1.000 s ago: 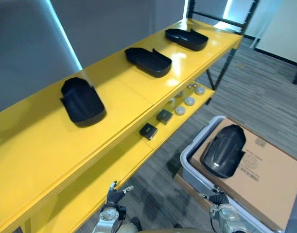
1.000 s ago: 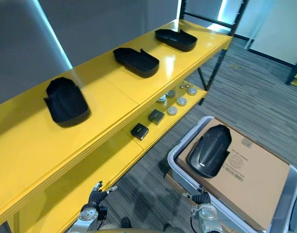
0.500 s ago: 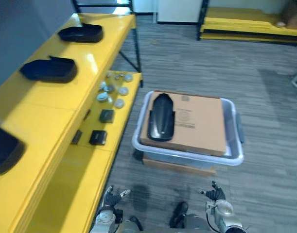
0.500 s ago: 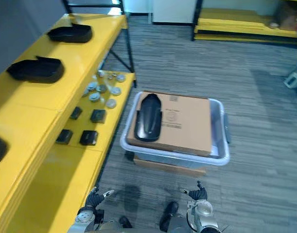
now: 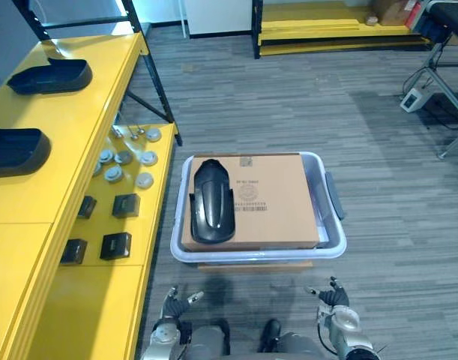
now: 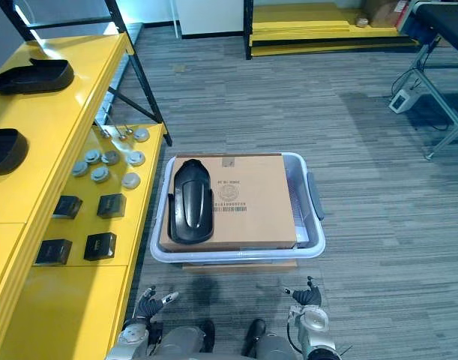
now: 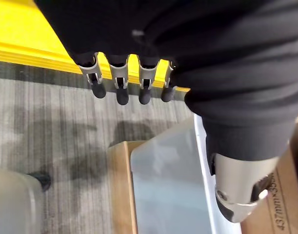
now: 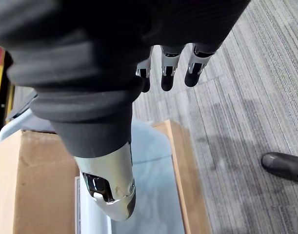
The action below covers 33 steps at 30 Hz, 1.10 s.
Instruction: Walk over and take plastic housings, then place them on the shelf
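Since half a second ago our view has swung round, so the grey bin (image 5: 332, 241) now sits square ahead of both hands; the things themselves have not shifted. Our left hand (image 5: 173, 305) and right hand (image 5: 333, 295) hang low and well apart, both short of the bin's near rim, with bare carpet floor (image 5: 251, 286) between them; in the wrist views the left hand's fingers (image 7: 118, 85) and the right hand's fingers (image 8: 167, 73) hang straight and loose, holding and touching nothing. One plastic housing (image 5: 212, 201) lies on the cardboard box (image 5: 277, 196) that covers the bin, ahead of the left hand, toward the box's shelf-side edge. The yellow shelf (image 5: 71, 120) runs along the left hand's outer side; its lower tier (image 5: 101, 315) ends just beside that hand and near the bin's wall, leaving a narrow strip of floor; a second housing (image 5: 50, 75) and a third housing (image 5: 15, 150) rest on its top, well ahead; black blocks (image 5: 116, 245) and round discs (image 5: 144, 180) sit on the lower tier. Beyond the right hand's outer side the floor lies wide open.
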{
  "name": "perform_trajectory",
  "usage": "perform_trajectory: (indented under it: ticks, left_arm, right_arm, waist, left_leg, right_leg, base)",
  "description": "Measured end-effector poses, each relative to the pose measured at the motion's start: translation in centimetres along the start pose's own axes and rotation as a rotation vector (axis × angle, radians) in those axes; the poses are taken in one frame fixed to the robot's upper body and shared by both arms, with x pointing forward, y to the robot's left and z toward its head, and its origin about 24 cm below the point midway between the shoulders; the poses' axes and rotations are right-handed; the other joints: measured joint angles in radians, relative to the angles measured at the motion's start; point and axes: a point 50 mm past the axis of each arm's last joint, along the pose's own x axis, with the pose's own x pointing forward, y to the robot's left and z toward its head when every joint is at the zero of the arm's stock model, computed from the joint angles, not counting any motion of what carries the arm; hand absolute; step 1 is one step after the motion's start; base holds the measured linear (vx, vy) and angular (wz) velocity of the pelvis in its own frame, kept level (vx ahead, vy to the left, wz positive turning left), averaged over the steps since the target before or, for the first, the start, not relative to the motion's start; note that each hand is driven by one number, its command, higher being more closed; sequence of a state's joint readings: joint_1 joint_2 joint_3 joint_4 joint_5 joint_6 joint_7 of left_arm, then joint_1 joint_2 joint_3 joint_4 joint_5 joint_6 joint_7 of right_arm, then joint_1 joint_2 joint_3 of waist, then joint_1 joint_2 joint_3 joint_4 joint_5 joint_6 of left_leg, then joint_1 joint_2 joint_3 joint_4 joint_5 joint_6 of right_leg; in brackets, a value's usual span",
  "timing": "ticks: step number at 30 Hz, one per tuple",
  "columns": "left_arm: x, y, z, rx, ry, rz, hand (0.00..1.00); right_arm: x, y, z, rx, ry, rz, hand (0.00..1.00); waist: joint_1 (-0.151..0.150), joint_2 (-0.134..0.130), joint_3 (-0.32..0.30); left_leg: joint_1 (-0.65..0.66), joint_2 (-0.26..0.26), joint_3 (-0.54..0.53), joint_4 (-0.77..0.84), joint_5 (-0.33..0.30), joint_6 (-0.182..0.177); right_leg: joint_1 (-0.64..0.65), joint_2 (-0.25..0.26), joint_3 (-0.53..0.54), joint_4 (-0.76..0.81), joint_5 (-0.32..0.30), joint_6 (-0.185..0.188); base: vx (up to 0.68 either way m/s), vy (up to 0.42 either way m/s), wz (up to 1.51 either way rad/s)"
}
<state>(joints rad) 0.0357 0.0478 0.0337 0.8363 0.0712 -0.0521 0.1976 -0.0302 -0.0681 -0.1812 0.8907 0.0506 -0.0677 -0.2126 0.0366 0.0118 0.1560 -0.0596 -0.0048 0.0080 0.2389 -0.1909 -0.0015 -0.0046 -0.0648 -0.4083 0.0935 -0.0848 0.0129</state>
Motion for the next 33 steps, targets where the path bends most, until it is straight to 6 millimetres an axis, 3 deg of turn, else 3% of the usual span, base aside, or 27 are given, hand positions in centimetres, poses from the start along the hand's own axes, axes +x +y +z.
perform_trajectory:
  ticks: [4,5,6,7,8,9,11,14,18,20,25,29,33]
  left_arm:
    - [0.0,0.4,-0.4,0.000,0.015,0.013,0.00]
    - [0.0,0.5,-0.9,0.001,0.035,0.016,0.00]
    - [-0.1,0.5,-1.1,0.001,0.045,0.017,0.00]
    - [-0.4,0.6,-2.0,0.002,0.068,0.020,0.00]
    - [-0.7,0.5,-2.5,0.001,0.080,0.019,0.00]
    - [-1.0,1.1,-3.2,0.010,0.100,0.032,0.00]
    - [-1.0,2.4,-3.7,0.034,0.111,0.057,0.00]
    - [-1.0,2.7,-3.7,0.041,0.111,0.063,0.00]
    - [-1.0,2.5,-3.7,0.032,0.110,0.058,0.00]
    - [-1.2,2.1,-4.0,0.012,0.119,0.055,0.00]
    - [-1.7,1.8,-4.9,-0.009,0.147,0.055,0.00]
    - [-1.9,1.8,-5.2,-0.010,0.155,0.054,0.00]
    - [-1.9,1.8,-5.2,-0.007,0.149,0.052,0.00]
  right_arm:
    - [-0.1,-0.3,-0.5,0.003,0.012,-0.009,0.00]
    - [-0.1,-0.3,-0.3,0.008,0.008,-0.010,0.00]
    - [-0.1,-0.3,-0.3,0.024,0.014,-0.018,0.00]
    - [-0.1,-0.4,-0.6,0.052,0.028,-0.031,0.00]
    - [0.0,-1.0,-0.6,0.067,0.030,-0.054,0.00]
    - [-0.2,-1.4,-1.4,0.103,0.065,-0.089,0.00]
    - [-0.1,-2.4,-1.5,0.152,0.073,-0.131,0.00]
    - [0.0,-4.4,-1.5,0.234,0.078,-0.211,0.00]
    - [0.6,-8.0,2.4,0.301,-0.080,-0.315,0.00]
    - [0.3,-9.7,5.5,0.311,-0.208,-0.370,0.00]
    - [-1.2,-11.2,10.0,0.312,-0.423,-0.431,0.00]
    - [-2.4,-10.4,12.4,0.239,-0.546,-0.400,0.00]
    - [-3.7,-6.8,15.7,0.145,-0.716,-0.261,0.00]
  waist:
    - [-0.003,-0.001,-0.018]
    - [0.000,-0.005,-0.020]
    - [0.000,-0.034,-0.008]
    - [0.003,-0.038,-0.028]
    - [-0.004,-0.018,-0.037]
    - [-0.009,-0.033,-0.046]
    - [-0.003,-0.049,-0.048]
    - [-0.005,-0.051,-0.048]
    - [-0.004,-0.042,-0.053]
    - [-0.021,-0.044,-0.054]
    - [-0.024,-0.045,-0.057]
    - [-0.025,-0.044,-0.060]
    - [-0.024,-0.044,-0.062]
  left_leg:
    - [0.019,-0.040,-0.003,-0.010,0.004,0.004]
    - [-0.001,-0.060,-0.004,0.056,0.007,-0.002]
    - [-0.049,-0.089,-0.008,0.128,0.002,-0.010]
    - [-0.023,-0.097,-0.034,-0.072,0.013,0.014]
    - [-0.001,-0.061,-0.039,-0.190,0.149,-0.024]
    - [0.012,-0.081,-0.024,-0.202,0.173,0.052]
    - [0.008,-0.092,-0.031,-0.197,0.173,0.052]
    - [0.027,-0.096,-0.037,-0.179,0.172,0.051]
    - [0.039,-0.107,-0.040,-0.155,0.157,0.049]
    - [0.039,-0.104,-0.055,-0.171,0.158,0.050]
    - [0.059,-0.098,-0.069,-0.214,0.170,0.058]
    - [0.074,-0.098,-0.076,-0.258,0.199,0.052]
    - [0.070,-0.102,-0.082,-0.275,0.216,0.052]
  right_leg:
    - [0.043,-0.028,-0.001,-0.060,0.022,0.026]
    - [0.059,-0.052,-0.003,-0.060,0.028,0.027]
    - [0.078,-0.091,-0.005,-0.059,0.029,0.027]
    - [0.082,-0.111,-0.001,-0.059,0.031,0.033]
    - [0.087,-0.089,-0.008,-0.059,0.030,0.042]
    - [0.091,-0.110,0.007,-0.060,0.021,0.062]
    - [0.094,-0.120,0.029,-0.058,0.037,0.070]
    - [0.108,-0.109,0.051,-0.070,0.040,0.081]
    - [0.110,-0.098,0.063,-0.071,0.049,0.079]
    - [0.104,-0.095,0.062,-0.072,0.041,0.090]
    - [0.103,-0.089,0.071,-0.076,0.035,0.087]
    - [0.095,-0.089,0.071,-0.070,0.037,0.085]
    - [0.088,-0.087,0.068,-0.076,0.047,0.091]
  base:
    - [0.14,0.139,0.10]
    - [0.13,0.194,0.23]
    - [0.15,0.237,0.25]
    - [0.11,0.203,0.23]
    - [0.10,0.195,0.16]
    - [0.09,0.174,0.18]
    - [0.10,0.147,0.16]
    - [0.03,0.055,0.10]
    - [-0.06,-0.039,-0.07]
    - [-0.09,-0.051,0.06]
    - [-0.13,-0.028,-0.03]
    - [-0.11,0.013,0.02]
    - [-0.04,0.023,0.03]
